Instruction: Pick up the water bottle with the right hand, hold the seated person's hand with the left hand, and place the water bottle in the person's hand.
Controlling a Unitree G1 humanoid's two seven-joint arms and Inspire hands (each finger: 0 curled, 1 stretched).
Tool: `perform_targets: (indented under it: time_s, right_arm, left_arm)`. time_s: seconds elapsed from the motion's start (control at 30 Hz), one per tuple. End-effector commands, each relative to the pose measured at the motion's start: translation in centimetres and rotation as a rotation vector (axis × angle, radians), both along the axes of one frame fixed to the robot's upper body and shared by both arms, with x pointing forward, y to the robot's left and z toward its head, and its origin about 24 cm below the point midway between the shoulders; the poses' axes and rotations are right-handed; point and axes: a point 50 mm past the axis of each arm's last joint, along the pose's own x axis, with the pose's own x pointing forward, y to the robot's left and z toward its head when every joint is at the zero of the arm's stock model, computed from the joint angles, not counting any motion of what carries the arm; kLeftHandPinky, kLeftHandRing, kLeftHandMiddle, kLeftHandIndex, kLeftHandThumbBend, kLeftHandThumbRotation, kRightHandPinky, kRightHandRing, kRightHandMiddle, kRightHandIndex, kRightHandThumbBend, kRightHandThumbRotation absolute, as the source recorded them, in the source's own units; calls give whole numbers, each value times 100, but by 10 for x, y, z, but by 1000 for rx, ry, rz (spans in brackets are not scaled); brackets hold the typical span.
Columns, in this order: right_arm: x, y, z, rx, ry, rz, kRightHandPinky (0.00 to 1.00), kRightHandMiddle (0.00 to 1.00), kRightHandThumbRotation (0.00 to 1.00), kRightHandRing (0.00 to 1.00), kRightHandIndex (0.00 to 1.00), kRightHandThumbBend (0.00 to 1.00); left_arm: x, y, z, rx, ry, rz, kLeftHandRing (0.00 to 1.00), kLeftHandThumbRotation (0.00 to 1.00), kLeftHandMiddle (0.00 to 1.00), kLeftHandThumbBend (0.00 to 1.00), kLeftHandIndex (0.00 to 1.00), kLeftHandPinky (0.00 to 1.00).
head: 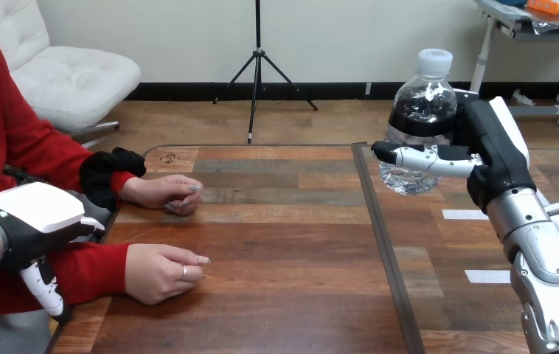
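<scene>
A clear water bottle [422, 122] with a white cap hangs upright above the table's right half, my right hand [476, 151] shut on it with its thumb across the front. My left hand [37, 225] sits low at the view's left edge, over the person's red-sleeved forearm, its fingers hanging down relaxed and holding nothing. The person's two hands rest loosely curled on the table: the farther hand [166, 193] near the left edge, the nearer hand [162, 273] just right of my left hand, apart from it.
The wooden table [284, 251] has a dark seam running front to back between its two halves. Strips of white tape [464, 214] lie on the right half, below the raised bottle.
</scene>
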Motion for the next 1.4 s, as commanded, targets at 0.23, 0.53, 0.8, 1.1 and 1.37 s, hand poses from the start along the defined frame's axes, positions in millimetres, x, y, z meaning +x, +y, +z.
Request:
perform_targets:
  time_s: [0.23, 0.53, 0.8, 1.1, 1.37]
  right_arm:
    - [1, -2, 30, 0, -114, 1, 28, 44, 0, 35, 45, 82]
    - [2, -1, 32, -4, -121, 15, 28, 44, 0, 35, 45, 82]
    - [2, 0, 34, 7, -139, 38, 28, 44, 0, 35, 45, 82]
    - [2, 0, 34, 14, -142, 48, 27, 44, 0, 34, 44, 82]
    - [1, 1, 34, 11, -123, 34, 27, 44, 0, 34, 45, 83]
  left_arm:
    - [17, -4, 15, -20, -138, 24, 77, 20, 79, 100, 78, 75]
    - [18, -5, 10, -77, -162, 81, 71, 5, 74, 100, 74, 68]
    - [17, -6, 5, -137, -213, 102, 66, 1, 69, 100, 70, 64]
    - [18, -10, 1, -190, -253, 120, 62, 0, 64, 98, 66, 61]
    - [19, -15, -5, -229, -262, 139, 59, 0, 61, 95, 63, 59]
